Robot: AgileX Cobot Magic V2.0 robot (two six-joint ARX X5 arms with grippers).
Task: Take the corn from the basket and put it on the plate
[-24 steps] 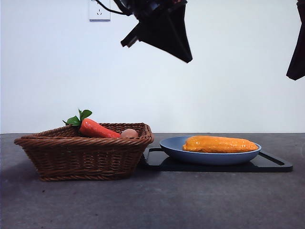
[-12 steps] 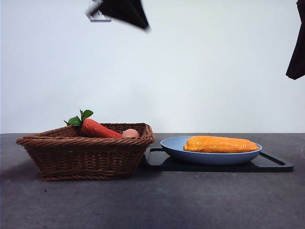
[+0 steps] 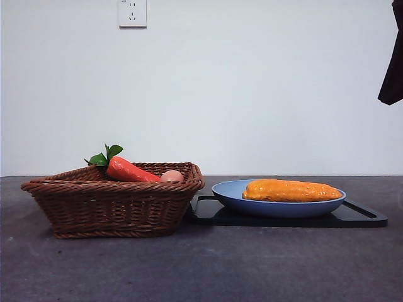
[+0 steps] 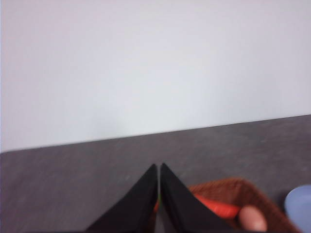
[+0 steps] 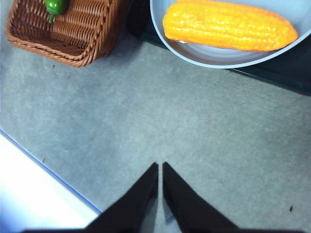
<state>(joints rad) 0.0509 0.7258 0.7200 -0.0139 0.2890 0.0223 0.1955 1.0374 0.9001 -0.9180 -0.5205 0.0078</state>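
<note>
Basket [image 3: 113, 198], holding a carrot [image 3: 129, 170] and a small ball [image 3: 171, 176]; beside it the blue plate [image 3: 277, 206] on a black tray [image 3: 362, 217]. The corn [image 3: 291, 190] lies lengthwise on the plate. It looks rigid, light and bumpy; mid-cob seems the surest hold. My left gripper [image 4: 159, 167] and right gripper [image 5: 160, 166] are both closed on nothing, clear of it.

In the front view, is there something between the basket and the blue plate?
Only the near end of the black tray, which lies under the plate. It fills the gap beside the basket; the front view shows nothing else there.
</note>
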